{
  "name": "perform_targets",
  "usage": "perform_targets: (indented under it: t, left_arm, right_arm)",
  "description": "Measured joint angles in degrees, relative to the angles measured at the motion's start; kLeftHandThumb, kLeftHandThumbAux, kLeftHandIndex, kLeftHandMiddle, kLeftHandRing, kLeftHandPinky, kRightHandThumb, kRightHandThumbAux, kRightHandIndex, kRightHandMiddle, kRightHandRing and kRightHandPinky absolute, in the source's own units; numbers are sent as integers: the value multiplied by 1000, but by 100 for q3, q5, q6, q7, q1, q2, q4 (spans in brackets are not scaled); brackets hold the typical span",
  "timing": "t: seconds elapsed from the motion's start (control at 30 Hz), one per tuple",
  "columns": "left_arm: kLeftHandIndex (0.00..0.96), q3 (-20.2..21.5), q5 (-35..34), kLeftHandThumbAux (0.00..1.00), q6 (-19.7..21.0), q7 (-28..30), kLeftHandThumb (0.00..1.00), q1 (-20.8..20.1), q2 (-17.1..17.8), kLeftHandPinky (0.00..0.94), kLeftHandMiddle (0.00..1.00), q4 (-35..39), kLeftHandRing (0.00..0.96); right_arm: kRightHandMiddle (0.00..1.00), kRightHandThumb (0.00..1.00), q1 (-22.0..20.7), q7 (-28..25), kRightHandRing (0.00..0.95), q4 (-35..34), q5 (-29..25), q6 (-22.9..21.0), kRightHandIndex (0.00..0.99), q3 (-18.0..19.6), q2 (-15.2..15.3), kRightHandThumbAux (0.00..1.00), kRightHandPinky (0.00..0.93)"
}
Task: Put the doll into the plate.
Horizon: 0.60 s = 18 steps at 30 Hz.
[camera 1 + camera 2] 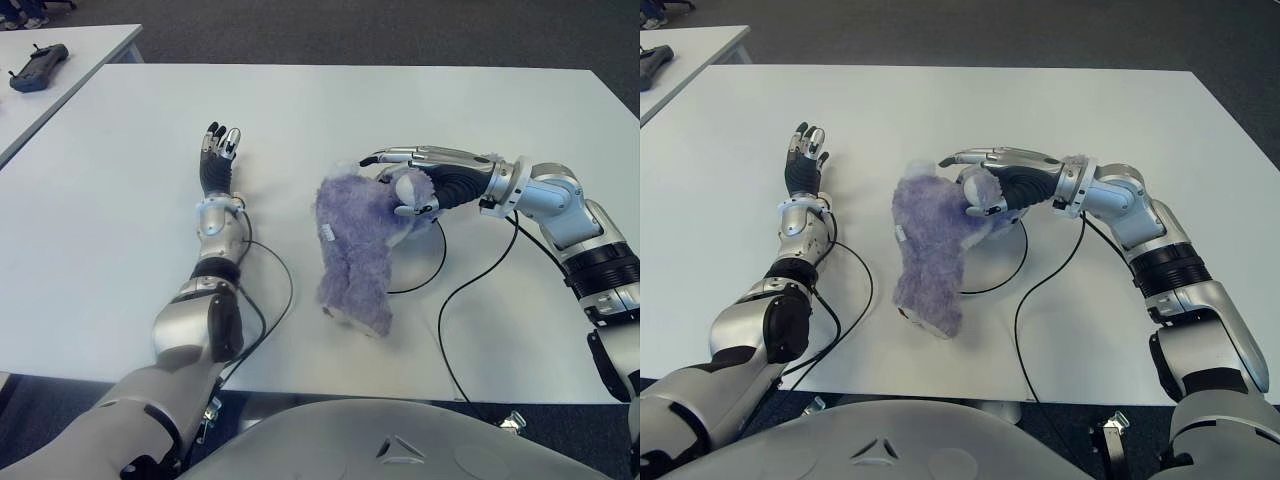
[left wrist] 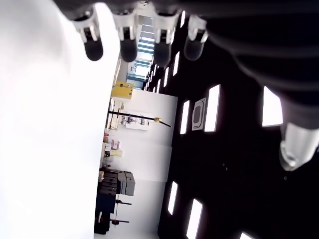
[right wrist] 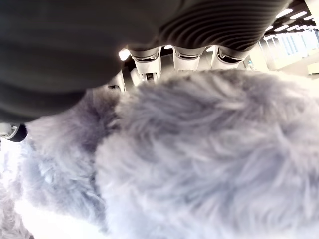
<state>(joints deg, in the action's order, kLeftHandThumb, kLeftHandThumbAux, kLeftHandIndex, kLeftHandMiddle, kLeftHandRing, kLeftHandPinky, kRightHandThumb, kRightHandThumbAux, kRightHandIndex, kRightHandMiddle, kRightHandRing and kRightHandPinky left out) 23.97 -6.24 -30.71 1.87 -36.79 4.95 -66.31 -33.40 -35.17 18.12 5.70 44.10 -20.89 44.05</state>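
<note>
Doll (image 1: 355, 250) gripped at its head by right robot hand (image 1: 415, 190); body trails toward robot, off plate (image 1: 432, 228). Left robot hand (image 1: 217, 160) open, idle.

White table (image 1: 400, 100) before me; black cables (image 1: 470, 275) looped on it near front edge. Second table (image 1: 80, 45) at far left, dark controller (image 1: 37, 66) on it.

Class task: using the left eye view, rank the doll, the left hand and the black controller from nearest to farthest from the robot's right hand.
1. Doll: gripped in the right hand, mid-table.
2. Left hand: open, on the doll's left.
3. Controller: far left, on the neighbouring table.
</note>
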Motion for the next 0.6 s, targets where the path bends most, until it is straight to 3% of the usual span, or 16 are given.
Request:
perform_targets:
  t: [0.6]
  left_arm:
    - [32,1,0,500,-6,0,0,0,0,23,92,0,57]
  right_arm:
    - [0,293,70,-218,0,68,-51,-250,0,176,-245,235,0]
